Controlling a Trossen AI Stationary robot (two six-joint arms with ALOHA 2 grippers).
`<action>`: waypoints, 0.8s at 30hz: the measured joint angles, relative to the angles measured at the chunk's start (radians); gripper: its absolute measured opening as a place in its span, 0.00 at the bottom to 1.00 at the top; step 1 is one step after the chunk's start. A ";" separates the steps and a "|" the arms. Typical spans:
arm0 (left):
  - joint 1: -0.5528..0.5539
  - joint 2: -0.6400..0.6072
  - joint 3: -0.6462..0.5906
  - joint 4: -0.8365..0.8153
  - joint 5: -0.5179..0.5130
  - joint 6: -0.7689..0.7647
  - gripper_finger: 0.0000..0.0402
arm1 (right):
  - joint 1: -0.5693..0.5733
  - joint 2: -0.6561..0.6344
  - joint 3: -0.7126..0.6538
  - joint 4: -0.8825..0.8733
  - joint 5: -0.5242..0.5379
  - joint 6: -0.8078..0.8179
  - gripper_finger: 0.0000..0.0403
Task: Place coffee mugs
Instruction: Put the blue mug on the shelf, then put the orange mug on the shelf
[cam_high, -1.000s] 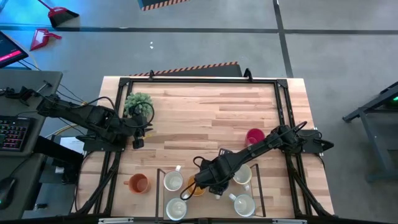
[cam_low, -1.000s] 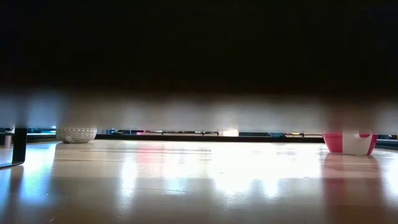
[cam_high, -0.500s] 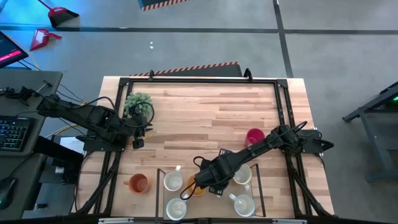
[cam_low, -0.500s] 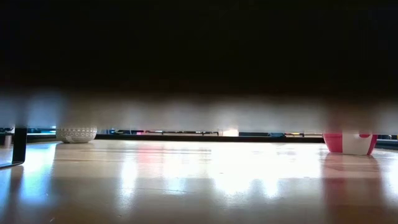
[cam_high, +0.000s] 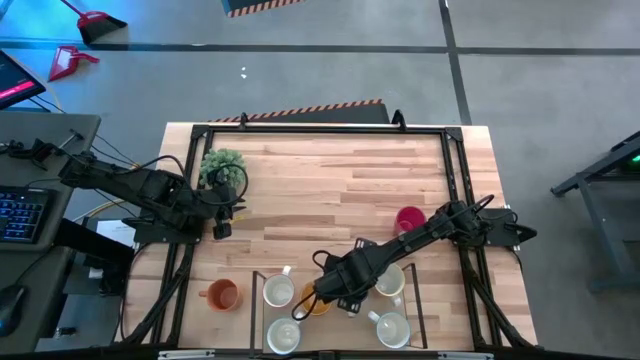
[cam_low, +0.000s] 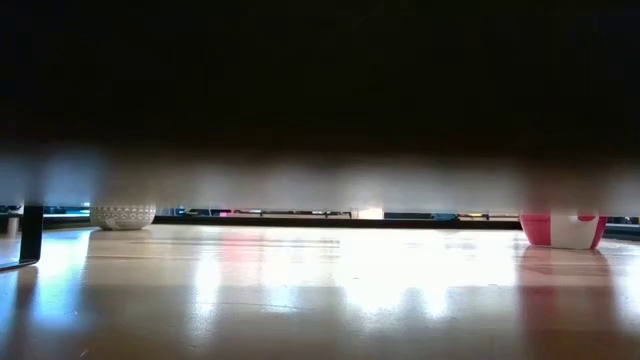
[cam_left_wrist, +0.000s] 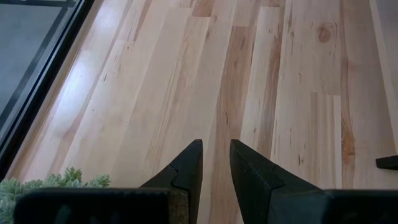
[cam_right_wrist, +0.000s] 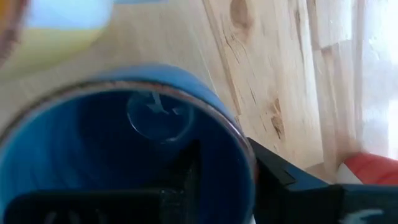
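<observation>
**Ana:** Mugs are bunched at the near edge of the table (cam_high: 330, 190). From above I count an orange mug (cam_high: 222, 294) out on the left. Next come two white mugs (cam_high: 279, 291) (cam_high: 283, 336), one behind the other, then a second orange mug (cam_high: 318, 303) half under the right arm.

**Ben:** And past that arm a cream mug (cam_high: 392, 283) and another white mug (cam_high: 391, 328). The red mug (cam_high: 410, 219) stands alone, farther back on the right side.

**Ana:** Where's the blue one?

**Ben:** The overhead shot hides it. The wrist camera shows the blue mug (cam_right_wrist: 93, 143) right at the right gripper (cam_right_wrist: 224, 155), upright above the wood. One finger is down inside the cup and the other is outside, with the wall between them.

**Ana:** Clamped?

**Ben:** Can't tell. They straddle the rim, but whether they press on it I cannot say. From above, that gripper sits low among the cluster, just beside the second orange mug.

**Ana:** The left gripper (cam_high: 222, 228) waits at the table's left edge, close to the potted plant (cam_high: 222, 165). Its fingers (cam_left_wrist: 186, 171) are a narrow slit apart, with nothing in them and bare planks ahead.
</observation>
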 joint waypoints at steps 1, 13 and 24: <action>0.000 0.000 0.000 0.000 0.000 0.000 0.18 | 0.000 0.000 0.000 -0.008 0.000 0.000 0.23; 0.000 0.000 0.000 0.000 0.000 0.000 0.18 | 0.000 -0.009 0.025 -0.041 0.027 -0.002 0.23; 0.000 0.000 0.000 0.000 0.000 -0.023 0.18 | 0.000 -0.040 0.271 -0.066 0.184 -0.035 0.23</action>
